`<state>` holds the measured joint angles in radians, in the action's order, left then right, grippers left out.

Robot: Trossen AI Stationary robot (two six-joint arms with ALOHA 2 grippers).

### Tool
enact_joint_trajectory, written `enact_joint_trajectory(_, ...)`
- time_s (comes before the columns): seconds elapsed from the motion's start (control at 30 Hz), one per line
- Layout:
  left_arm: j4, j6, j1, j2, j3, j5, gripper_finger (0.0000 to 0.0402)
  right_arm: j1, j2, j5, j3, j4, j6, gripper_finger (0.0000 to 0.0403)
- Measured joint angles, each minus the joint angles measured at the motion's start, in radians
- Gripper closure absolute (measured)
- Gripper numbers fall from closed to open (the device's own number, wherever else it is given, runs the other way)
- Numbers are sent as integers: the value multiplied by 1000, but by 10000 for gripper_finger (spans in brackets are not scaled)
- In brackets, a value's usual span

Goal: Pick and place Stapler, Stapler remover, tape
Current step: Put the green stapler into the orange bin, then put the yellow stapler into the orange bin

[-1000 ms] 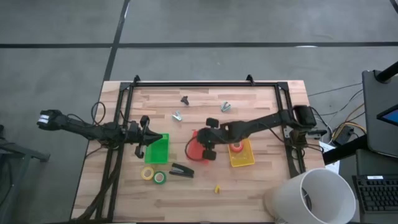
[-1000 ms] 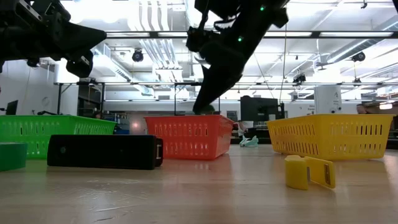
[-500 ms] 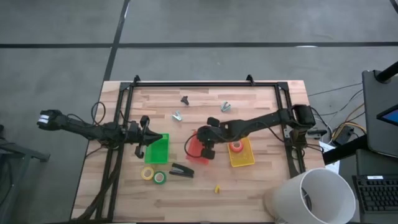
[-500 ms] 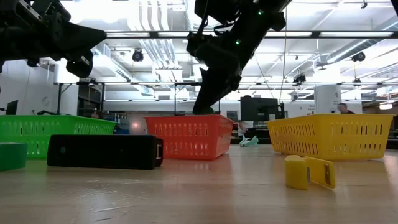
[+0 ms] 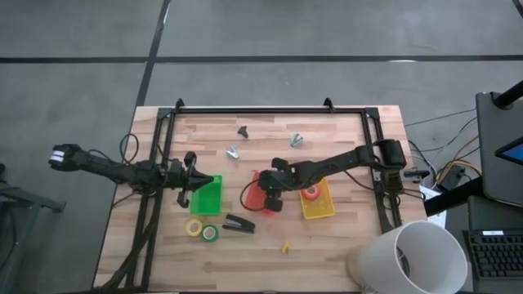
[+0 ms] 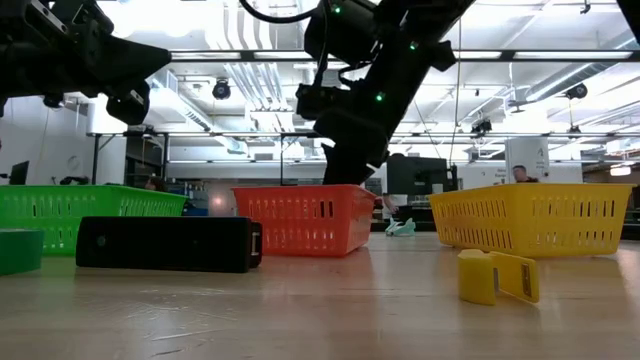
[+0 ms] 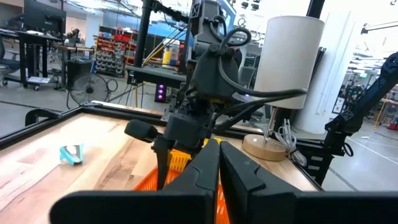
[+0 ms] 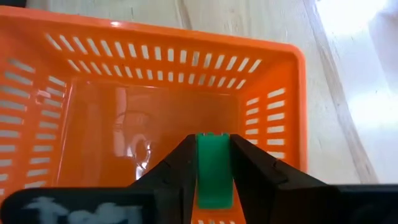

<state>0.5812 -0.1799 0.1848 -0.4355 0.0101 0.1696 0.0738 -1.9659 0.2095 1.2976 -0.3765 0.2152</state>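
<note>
I've got the right gripper (image 5: 272,198) over the orange bin (image 5: 255,194) near the middle of the table (image 5: 343,237), and in the right wrist view its two fingers (image 8: 176,169) are pinched on a small green piece (image 8: 214,169) held just above the bin's bare floor. What that green piece is I cannot tell. The left gripper (image 5: 193,179) hangs at the green bin (image 5: 209,196) toward the left edge, fingers pressed together with nothing between them. The stapler (image 5: 239,223) lies flat on the wood near the front edge, just in front of the gap between the green and orange bins; in the low view it sits as a dark block (image 6: 168,243) in front of both. The tape rolls, a yellow one (image 5: 194,227) and a green one (image 5: 210,233), lie just beside it toward the left, touching each other. An orange roll (image 5: 310,193) sits inside the yellow bin (image 5: 319,210), right of the orange one. Small claw-shaped removers lie toward the far edge: a dark one (image 5: 243,131), two pale ones (image 5: 234,152) (image 5: 297,140). A little yellow piece (image 5: 286,247) rests near the front edge.
</note>
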Motion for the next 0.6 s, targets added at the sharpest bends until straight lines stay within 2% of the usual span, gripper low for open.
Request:
enact_joint_trajectory(0.27, 0, 0, 0, 0, 0, 0, 385, 1, 0, 32, 0, 1, 16, 258)
enact_joint_trajectory(0.37, 0, 0, 0, 0, 0, 0, 385, 15, 16, 1, 0, 4, 23, 242)
enact_joint_trajectory(0.6, 0, 0, 0, 0, 0, 0, 385, 133, 88, -8, 0, 16, 158, 239)
